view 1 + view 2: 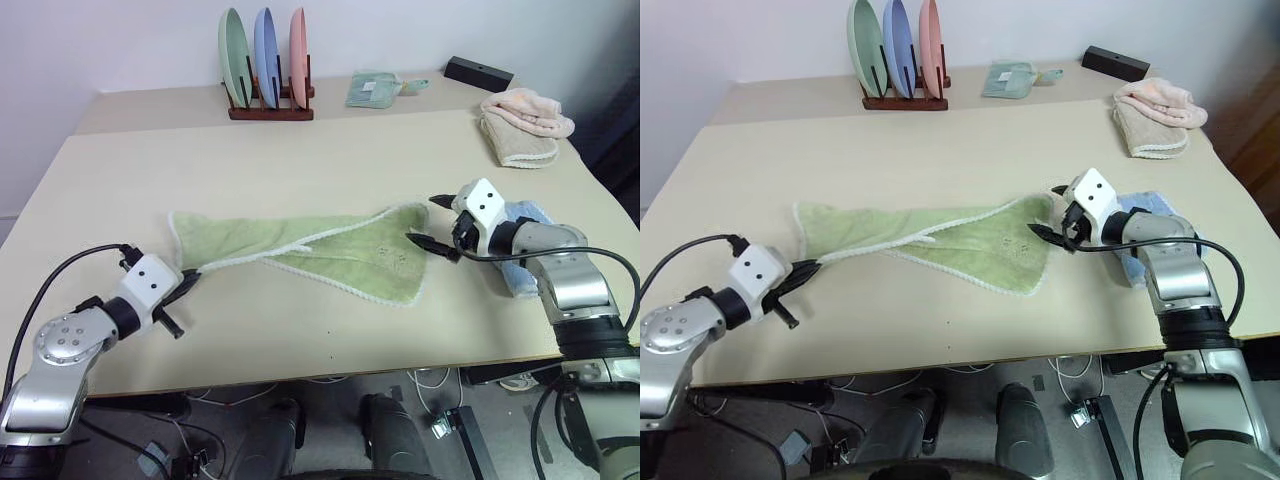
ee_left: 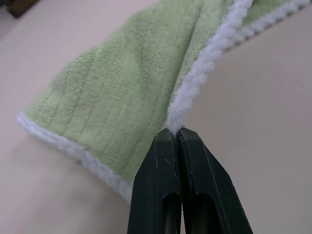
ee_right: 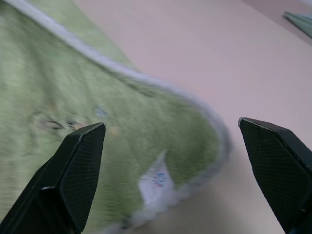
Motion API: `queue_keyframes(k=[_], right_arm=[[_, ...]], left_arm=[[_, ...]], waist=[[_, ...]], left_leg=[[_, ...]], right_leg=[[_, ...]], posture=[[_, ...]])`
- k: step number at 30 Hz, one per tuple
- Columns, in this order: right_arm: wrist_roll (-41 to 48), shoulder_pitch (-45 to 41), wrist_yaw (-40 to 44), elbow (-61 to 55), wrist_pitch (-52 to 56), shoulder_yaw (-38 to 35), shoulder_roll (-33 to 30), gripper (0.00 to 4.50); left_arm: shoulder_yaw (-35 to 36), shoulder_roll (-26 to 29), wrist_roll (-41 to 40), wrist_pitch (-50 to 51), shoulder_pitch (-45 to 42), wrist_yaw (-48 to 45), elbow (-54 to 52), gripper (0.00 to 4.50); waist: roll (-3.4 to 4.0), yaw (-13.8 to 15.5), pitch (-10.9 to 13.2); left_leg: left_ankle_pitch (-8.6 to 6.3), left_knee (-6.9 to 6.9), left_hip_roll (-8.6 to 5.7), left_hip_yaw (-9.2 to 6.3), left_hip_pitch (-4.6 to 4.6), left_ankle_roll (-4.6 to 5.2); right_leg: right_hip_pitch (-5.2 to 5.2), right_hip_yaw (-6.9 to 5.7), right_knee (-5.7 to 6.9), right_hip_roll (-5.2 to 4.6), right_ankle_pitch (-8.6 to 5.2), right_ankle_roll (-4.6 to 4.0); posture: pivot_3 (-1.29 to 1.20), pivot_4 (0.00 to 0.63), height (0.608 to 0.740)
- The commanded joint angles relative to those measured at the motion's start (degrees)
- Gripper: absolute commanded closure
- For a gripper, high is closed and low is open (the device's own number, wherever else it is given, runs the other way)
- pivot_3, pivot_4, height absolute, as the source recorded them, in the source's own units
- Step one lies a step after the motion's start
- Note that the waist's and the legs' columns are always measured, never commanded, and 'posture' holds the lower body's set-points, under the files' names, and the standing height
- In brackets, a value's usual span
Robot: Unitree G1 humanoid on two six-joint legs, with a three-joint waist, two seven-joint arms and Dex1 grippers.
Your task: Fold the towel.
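- Towel (image 1: 330, 250): light green terry w/ white corded edge, lies mid-table, stretched out long from L to R, partly folded over itself; wide end to the R, narrow gathered end to the L.
- Small white tag (image 3: 155, 184) sits near the rounded R corner of towel, seen in R wrist view.
- L gripper (image 1: 190, 282): fingers pressed together, clamped on towel's white edge at its L tip; in L wrist view the two black fingers (image 2: 161, 185) meet right on the cord, green cloth fanning away from them.
- Towel's L tip is lifted slightly off the table where it's pinched; the rest lies flat.
- R gripper (image 1: 436, 222): fingers wide apart, holding nothing, at towel's R end; one finger above the corner, other over the cloth. R wrist view: towel corner w/ tag lies between the spread fingers (image 3: 73, 175), can't tell if they touch it.
- Blue towel (image 1: 525, 270): just beside green towel's R end, mostly under R arm.
- Table (image 1: 300, 160): beige, second one butted behind it.
- Pink + beige towels (image 1: 522, 125): stacked at far R, well apart from green towel.
- Plate rack (image 1: 268, 70): at back, holds green, blue, pink plates upright.
- Small green cloth (image 1: 375, 88): folded, R of rack.
- Black box (image 1: 478, 72): far R back corner.
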Motion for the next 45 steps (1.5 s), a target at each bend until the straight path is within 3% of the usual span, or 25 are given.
queue_keyframes(k=[1, 12, 15, 22, 26, 30, 39, 42, 45], right_arm=[[-4.67, -4.16, -0.86, 6.97, -6.60, 1.60, -1.05, 0.00], [-11.76, -17.99, -4.76, 32.72, -20.09, 5.11, 4.56, 0.00], [-12.32, -20.45, -4.58, 37.01, -21.06, 5.27, 6.11, 0.85], [-12.80, -21.49, -4.69, 39.47, -22.81, 4.69, 6.67, 4.46], [-12.40, -21.78, -4.88, 37.09, -23.33, 3.63, 5.05, 4.46], [-12.50, -25.18, -7.35, 35.19, -23.88, 2.22, 3.27, 4.46], [-13.43, -42.04, -14.59, 38.20, -29.22, 0.92, 0.74, 4.46], [-10.65, -42.37, -9.97, 34.69, -28.82, -0.12, 0.14, 4.46], [-5.30, -36.30, -0.35, 24.14, -24.45, -0.70, -1.29, 4.46]], left_arm=[[2.20, 0.28, -0.57, -0.65, 0.89, 0.13, -2.41, 4.45], [0.96, 0.22, -0.40, -0.47, 1.55, -0.02, -2.65, 4.45], [0.71, 0.10, -0.30, -0.31, 1.89, 0.04, -3.01, 4.50], [1.47, 0.02, -0.36, -0.91, 4.09, 0.14, -3.35, 4.50], [2.09, -0.06, -0.62, -1.58, 3.73, 0.47, -2.30, 4.50], [3.24, -0.59, -0.60, -2.73, -3.24, 3.24, 2.11, 4.50], [3.23, 1.87, 2.26, -8.76, -42.53, 12.22, 28.71, 4.50], [4.33, 3.56, 0.32, -9.08, -44.14, 9.62, 29.59, 4.50], [7.10, 5.83, -4.32, -5.15, -35.74, 3.54, 21.76, 4.50]], waist=[[0.00, 0.03, 0.00], [0.01, -0.33, 0.01], [0.01, -0.30, 0.01], [0.02, -0.34, 0.01], [0.03, -0.34, 0.01], [0.05, -0.05, 0.03], [-0.03, -0.49, 0.07], [-0.04, -1.33, 0.05], [0.00, -2.43, 0.04]], left_leg=[[0.00, 0.00, 0.00, 0.01, 0.00, 0.00], [0.00, -0.05, 0.04, 0.06, 0.02, -0.02], [0.00, -0.05, 0.04, 0.05, 0.01, -0.03], [-0.01, -0.05, 0.04, 0.04, 0.02, -0.03], [-0.01, -0.04, 0.05, 0.03, 0.02, -0.04], [0.00, -0.03, 0.05, 0.03, 0.01, -0.06], [0.34, -0.07, 0.11, 0.04, -0.12, -0.64], [0.18, -0.09, 0.15, 0.13, -0.15, -0.60], [0.03, -0.14, 0.17, 0.30, -0.16, -0.43]], right_leg=[[0.00, 0.00, 0.00, 0.00, 0.01, -0.01], [-0.02, 0.01, 0.00, 0.06, 0.03, -0.05], [-0.02, 0.01, -0.01, 0.06, 0.04, -0.07], [-0.02, 0.02, 0.00, 0.07, 0.05, -0.08], [-0.03, 0.02, 0.02, 0.10, 0.06, -0.10], [-0.03, 0.02, 0.02, 0.10, 0.06, -0.10], [-0.22, -0.03, 0.03, 0.21, 0.26, -0.21], [-0.36, -0.02, 0.00, 0.17, 0.25, -0.20], [-0.43, -0.01, 0.03, 0.11, 0.25, -0.18]], posture=[[0.00, 0.150, 0.740], [0.00, 0.150, 0.740], [0.00, 0.150, 0.740], [0.00, 0.150, 0.740], [0.00, 0.150, 0.740], [0.00, 0.150, 0.740], [0.00, 0.150, 0.740], [0.00, 0.150, 0.740], [0.00, 0.150, 0.740]])
